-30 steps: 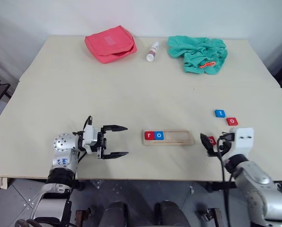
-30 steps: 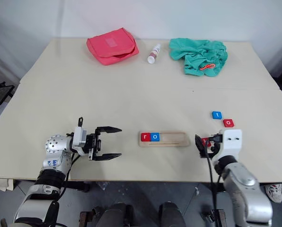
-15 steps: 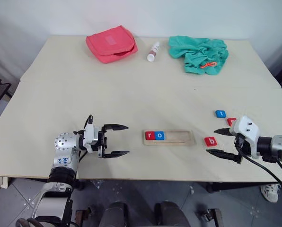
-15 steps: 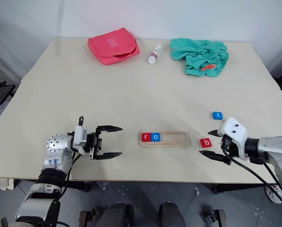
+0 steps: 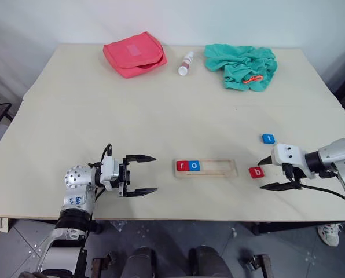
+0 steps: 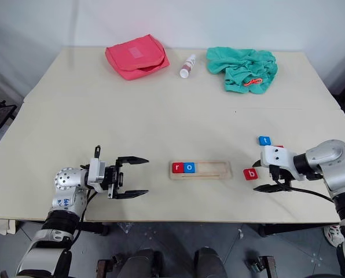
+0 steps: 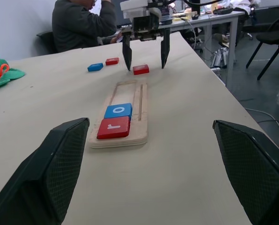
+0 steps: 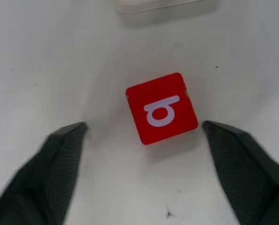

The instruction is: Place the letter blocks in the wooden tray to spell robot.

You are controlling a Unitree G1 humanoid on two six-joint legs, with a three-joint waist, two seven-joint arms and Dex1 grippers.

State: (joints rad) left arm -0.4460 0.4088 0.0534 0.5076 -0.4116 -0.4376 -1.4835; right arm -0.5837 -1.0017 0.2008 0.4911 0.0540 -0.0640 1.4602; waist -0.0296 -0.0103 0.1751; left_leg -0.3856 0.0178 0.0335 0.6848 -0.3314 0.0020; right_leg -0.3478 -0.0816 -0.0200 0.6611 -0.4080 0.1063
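On the pale table (image 5: 161, 116), the red b block (image 5: 256, 172) is seen lying flat between the spread fingers of the right gripper (image 5: 271, 174), untouched, just right of the wooden tray (image 5: 219, 168).

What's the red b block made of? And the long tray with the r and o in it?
The red b block looks like smooth painted wood or plastic; its matte, even colour leaves that open. The tray looks like pale unfinished wood, with layered plywood-like edges.
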